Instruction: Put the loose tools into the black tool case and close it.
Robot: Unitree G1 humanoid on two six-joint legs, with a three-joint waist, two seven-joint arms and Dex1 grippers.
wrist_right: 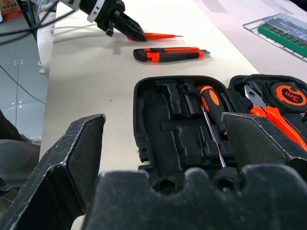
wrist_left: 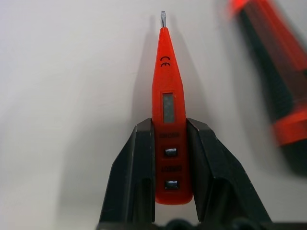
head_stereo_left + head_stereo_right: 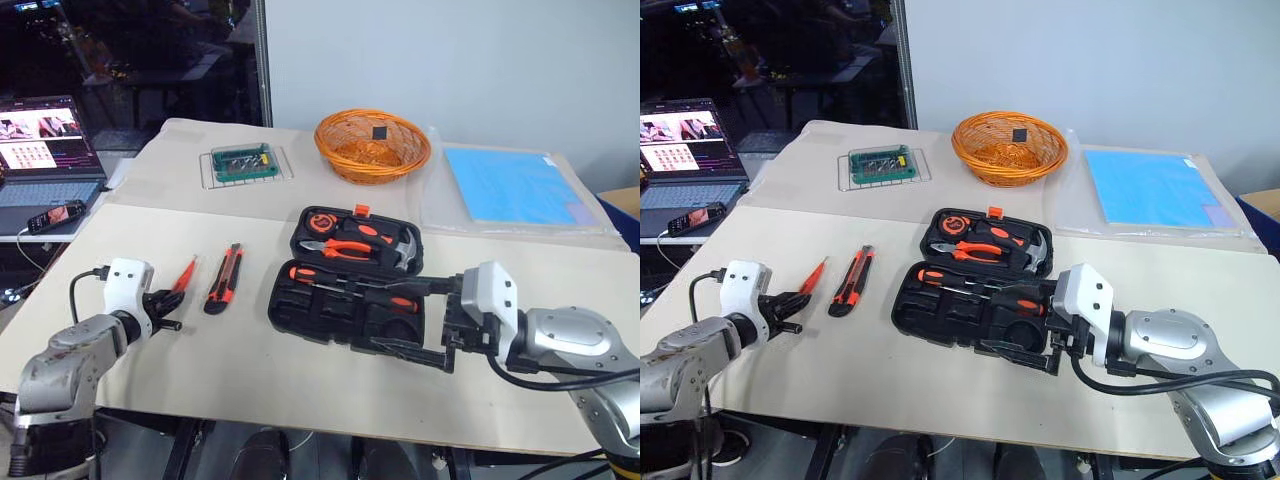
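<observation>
My left gripper (image 2: 171, 158) has its jaws squeezed on the slim red tester screwdriver (image 2: 168, 110), smooth plastic with a tiny metal tip, low over the tabletop (image 3: 250, 370) near its left edge. The orange-and-black utility knife (image 3: 223, 279) lies just beside it at 3 o'clock. My right gripper (image 1: 163, 143) has its jaws wide apart, holding nothing, by the open black tool case (image 3: 345, 300) with bumpy hollows inside. Bare tabletop lies between case and knife.

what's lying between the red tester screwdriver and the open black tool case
The utility knife lies between the tester screwdriver and tool case, seen in both eye views.
</observation>
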